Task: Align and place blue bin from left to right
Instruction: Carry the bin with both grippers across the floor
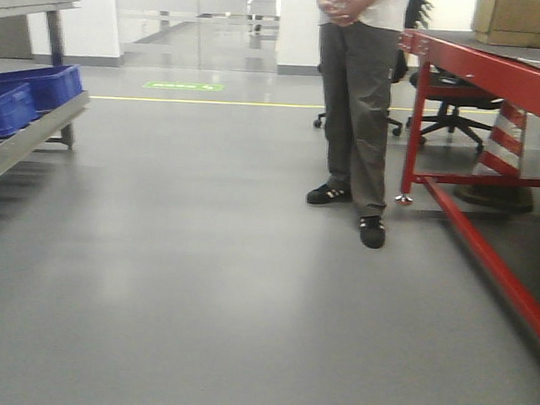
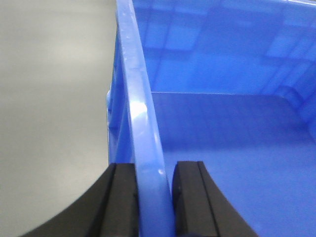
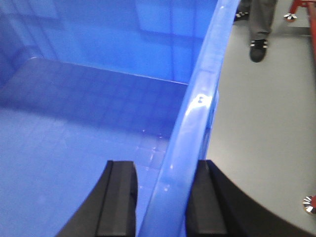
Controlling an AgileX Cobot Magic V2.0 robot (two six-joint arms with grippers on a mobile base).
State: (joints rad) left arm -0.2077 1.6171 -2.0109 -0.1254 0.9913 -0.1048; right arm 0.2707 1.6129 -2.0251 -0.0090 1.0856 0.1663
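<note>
The left gripper (image 2: 153, 197) pinches the left wall of the blue bin (image 2: 232, 163), one finger inside and one outside. The right gripper (image 3: 165, 197) grips the right wall likewise

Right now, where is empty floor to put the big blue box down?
Widest bare floor lies between the grey shelf holding blue tubs on the left and the standing person. Crowded right of him: red table, office chair, striped cone.

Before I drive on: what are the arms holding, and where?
Both hold the blue bin by its rim: left gripper clamps the left wall's rim, right gripper the right wall's.
</note>
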